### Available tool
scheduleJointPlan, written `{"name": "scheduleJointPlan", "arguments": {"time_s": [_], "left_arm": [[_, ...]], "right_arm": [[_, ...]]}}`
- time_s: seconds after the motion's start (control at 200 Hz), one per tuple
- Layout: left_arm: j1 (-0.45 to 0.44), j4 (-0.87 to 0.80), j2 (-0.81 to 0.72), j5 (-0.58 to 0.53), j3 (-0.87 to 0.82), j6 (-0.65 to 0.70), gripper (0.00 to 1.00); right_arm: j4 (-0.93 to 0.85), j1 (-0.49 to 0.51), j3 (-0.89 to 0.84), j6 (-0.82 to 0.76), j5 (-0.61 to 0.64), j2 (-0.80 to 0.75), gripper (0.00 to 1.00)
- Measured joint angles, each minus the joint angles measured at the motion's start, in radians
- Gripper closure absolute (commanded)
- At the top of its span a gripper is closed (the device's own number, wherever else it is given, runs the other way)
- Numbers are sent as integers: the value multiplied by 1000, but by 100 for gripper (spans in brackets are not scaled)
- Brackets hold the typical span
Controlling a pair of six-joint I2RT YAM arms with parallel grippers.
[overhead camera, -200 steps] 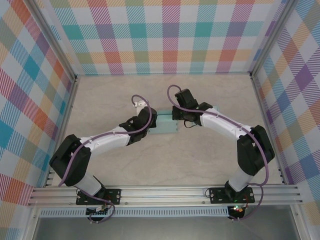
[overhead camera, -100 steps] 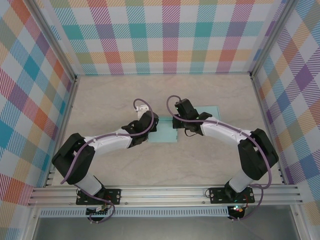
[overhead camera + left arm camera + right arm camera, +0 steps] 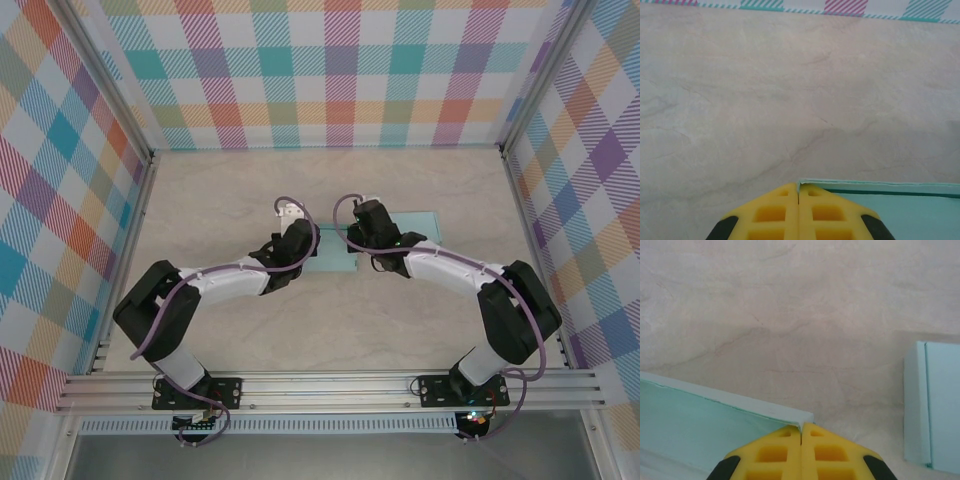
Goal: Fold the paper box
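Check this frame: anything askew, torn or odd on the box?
Nothing stands out. The paper box is held above the table with no visible tears or crushing. The left pincer and right pincer are each shut on one of its corners.

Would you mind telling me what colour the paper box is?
The paper box is light teal, clearest in the right wrist view.
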Motion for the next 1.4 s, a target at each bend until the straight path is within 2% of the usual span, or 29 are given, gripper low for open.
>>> {"name": "scheduleJointPlan", "arguments": {"time_s": [0.295,0.575,0.675,0.77,0.84,0.96,1.22,1.4], "left_arm": [[0,182,58,-37,9,116,100],[0,262,60,-34,-53,92,100],[-1,278,46,-36,-76,68,91],[-2,277,22,-32,-99,45,70],[-2,270,2,-26,-114,22,60],[-3,241,-46,-24,-126,-10,57],[-3,147,-189,-23,-128,-68,39],[-3,50,-221,-25,-103,-104,34]], "right_arm": [[245,-3,-113,-98,84,-5,94],[463,13,-235,-133,103,-11,95],[497,32,-256,-151,123,-14,95],[517,43,-258,-174,133,-14,95],[528,51,-258,-188,140,-14,95],[542,60,-258,-207,148,-14,95],[567,70,-258,-233,163,3,95],[576,71,-242,-247,169,29,94]]}}
